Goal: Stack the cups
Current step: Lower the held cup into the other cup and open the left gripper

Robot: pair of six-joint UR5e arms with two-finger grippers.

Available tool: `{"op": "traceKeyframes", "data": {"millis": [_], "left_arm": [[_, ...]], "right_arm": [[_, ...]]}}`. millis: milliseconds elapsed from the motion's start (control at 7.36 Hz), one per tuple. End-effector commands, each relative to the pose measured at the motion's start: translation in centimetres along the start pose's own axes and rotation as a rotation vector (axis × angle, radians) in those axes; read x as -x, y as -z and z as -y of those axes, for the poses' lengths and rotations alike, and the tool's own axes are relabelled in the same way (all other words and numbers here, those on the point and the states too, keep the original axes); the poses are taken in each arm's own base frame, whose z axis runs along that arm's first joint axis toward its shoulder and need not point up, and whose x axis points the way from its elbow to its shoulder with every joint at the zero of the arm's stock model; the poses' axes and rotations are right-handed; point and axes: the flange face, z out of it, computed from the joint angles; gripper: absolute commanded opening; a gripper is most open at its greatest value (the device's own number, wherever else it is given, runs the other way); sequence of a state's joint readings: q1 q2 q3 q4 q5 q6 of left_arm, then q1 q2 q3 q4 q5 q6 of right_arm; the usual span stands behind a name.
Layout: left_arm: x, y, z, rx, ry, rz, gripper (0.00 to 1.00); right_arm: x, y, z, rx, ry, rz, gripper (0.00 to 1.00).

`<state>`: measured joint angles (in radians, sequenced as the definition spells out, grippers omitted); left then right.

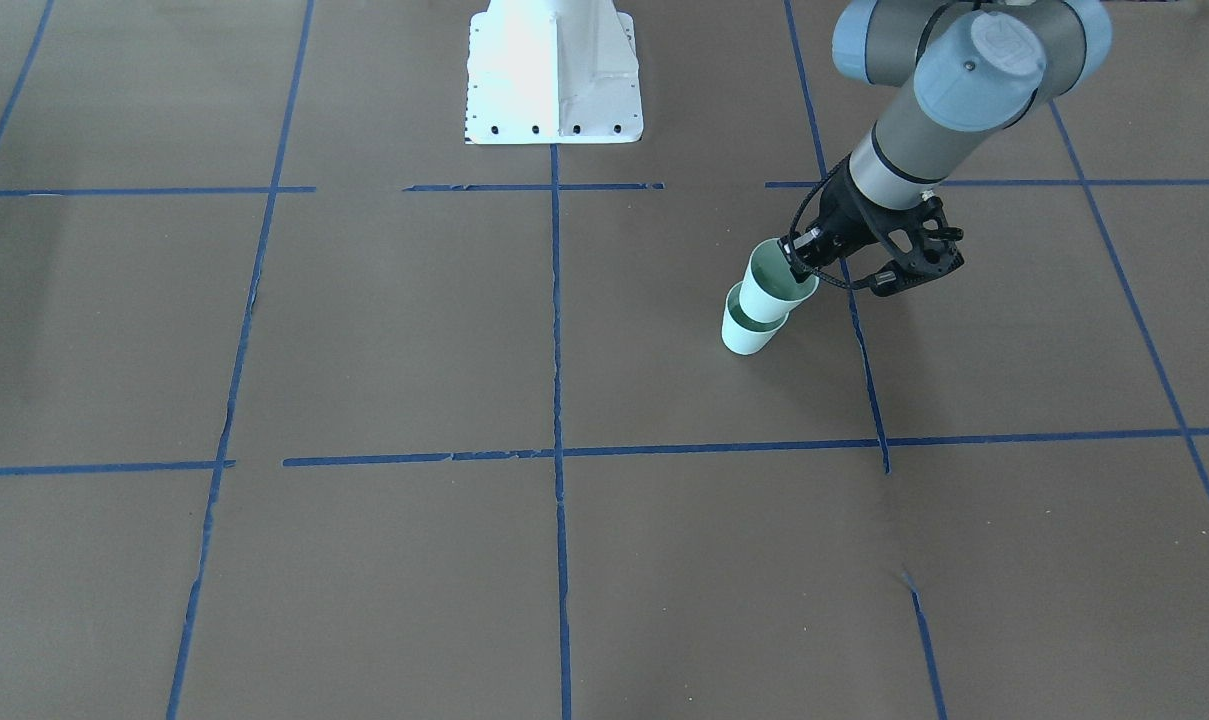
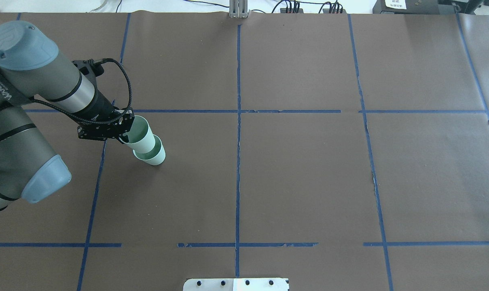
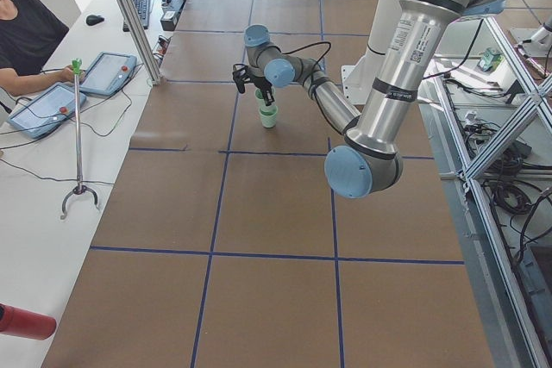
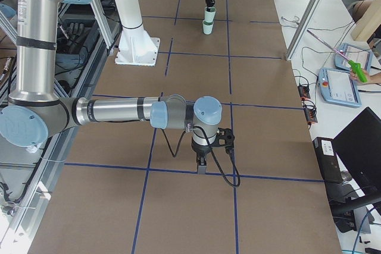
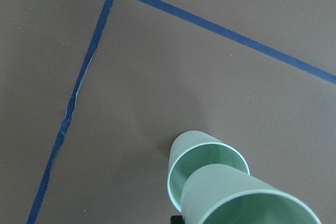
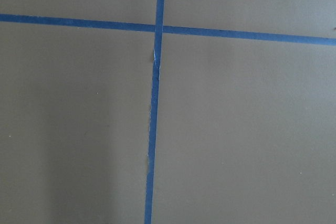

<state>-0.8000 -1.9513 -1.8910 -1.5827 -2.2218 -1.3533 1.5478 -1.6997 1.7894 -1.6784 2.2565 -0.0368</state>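
Two pale mint-green cups are on the robot's left side of the table. The lower cup (image 1: 747,338) (image 2: 155,156) stands on the brown table cover. My left gripper (image 1: 800,264) (image 2: 124,136) is shut on the rim of the upper cup (image 1: 770,288) (image 2: 141,135), one finger inside it. The upper cup is tilted and its base sits within the lower cup's mouth. The left wrist view shows the upper cup (image 5: 239,198) overlapping the lower cup (image 5: 195,153). My right gripper (image 4: 202,165) shows only in the exterior right view, low over the table, and I cannot tell if it is open or shut.
The table is covered in brown paper with a blue tape grid (image 2: 238,121). The robot's white base (image 1: 554,70) stands at the middle of its edge. An operator with tablets (image 3: 52,96) sits at the far side, and a metal post (image 3: 129,15) stands there.
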Motion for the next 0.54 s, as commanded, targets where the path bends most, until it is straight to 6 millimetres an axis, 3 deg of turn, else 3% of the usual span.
{"op": "traceKeyframes", "data": {"millis": [0, 136, 272, 407], "left_arm": [[0.00, -0.31, 0.07, 0.001, -0.001, 0.000, 0.00], [-0.03, -0.60, -0.04, 0.005, -0.004, 0.003, 0.00], [-0.14, -0.62, -0.14, 0.007, -0.006, 0.002, 0.10], [-0.17, -0.55, -0.19, 0.007, -0.015, -0.001, 0.99]], "right_arm": [[-0.02, -0.03, 0.00, 0.000, 0.000, 0.000, 1.00], [-0.02, -0.03, 0.00, 0.000, 0.000, 0.000, 1.00], [0.02, 0.02, -0.01, 0.000, 0.000, 0.000, 1.00], [-0.02, -0.03, 0.00, 0.000, 0.000, 0.000, 1.00]]}}
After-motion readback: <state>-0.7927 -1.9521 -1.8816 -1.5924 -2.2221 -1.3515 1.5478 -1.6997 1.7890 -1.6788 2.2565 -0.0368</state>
